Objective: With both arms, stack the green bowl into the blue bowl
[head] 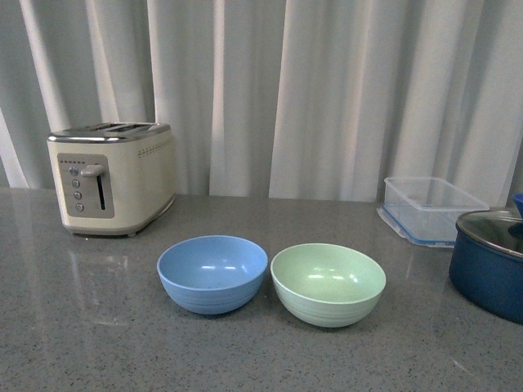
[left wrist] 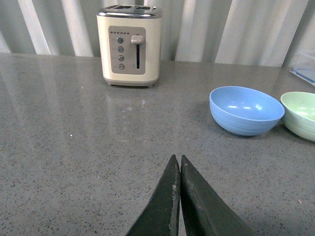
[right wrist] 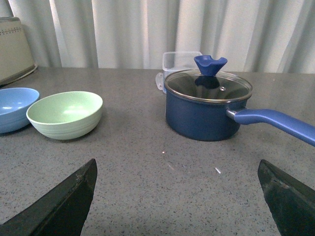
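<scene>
Where the left wrist camera looked down its own arm, the left gripper [left wrist: 177, 158] hung low over the grey counter [left wrist: 74, 162] with its two black fingers [left wrist: 165, 201] pressed together tip to tip, nothing between them. The right gripper [right wrist: 177, 164] sat the other way: its fingers [right wrist: 69, 199] were spread wide apart over bare counter and held nothing. Beyond both, near the middle of the counter, stood the two bowls, upright and side by side. The blue bowl [head: 212, 273] was on the robot's left and the green bowl [head: 328, 284] on its right, slightly nearer the robot. Their rims were so close that it could not be told whether they touched. The green bowl was therefore beside the blue one and not inside it. Seen from the left wrist, the blue bowl lay ahead of the closed fingers and off to one side, with the green bowl past it. From the right wrist, the green bowl was the nearer of the two. Farther right stood a navy pot [head: 489, 273] with a glass lid [right wrist: 208, 86] and a blue handle [right wrist: 275, 122]. Just behind the pot sat a clear container [head: 433, 204]. At the far left stood a cream toaster [head: 110, 175], well apart from the bowls. A pale curtain [head: 327, 82] hung across the back.
</scene>
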Motion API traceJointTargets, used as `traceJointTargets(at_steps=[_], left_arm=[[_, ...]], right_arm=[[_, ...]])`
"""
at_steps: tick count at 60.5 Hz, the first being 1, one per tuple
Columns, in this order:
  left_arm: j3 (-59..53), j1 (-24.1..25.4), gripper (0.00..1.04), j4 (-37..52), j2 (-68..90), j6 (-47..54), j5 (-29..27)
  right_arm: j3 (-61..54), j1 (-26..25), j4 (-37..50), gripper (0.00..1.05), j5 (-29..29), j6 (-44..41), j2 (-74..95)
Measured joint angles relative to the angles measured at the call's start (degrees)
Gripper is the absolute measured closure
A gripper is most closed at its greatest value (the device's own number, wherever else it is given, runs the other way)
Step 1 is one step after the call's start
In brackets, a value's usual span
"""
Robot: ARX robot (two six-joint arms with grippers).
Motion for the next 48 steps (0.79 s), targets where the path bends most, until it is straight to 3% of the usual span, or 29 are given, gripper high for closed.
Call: traceJointTargets(at_steps=[39,48], left_arm=[[0.0,0.0,1.01,-13.9,-14.3,0.0,0.0],[0.0,0.0,1.01,-23.9,-24.0,0.0,0.0]], right_arm=[[0.0,0.0,0.0,0.1,0.0,0.0,0.0],[0.0,0.0,0.0,0.1,0.0,0.0,0.0]])
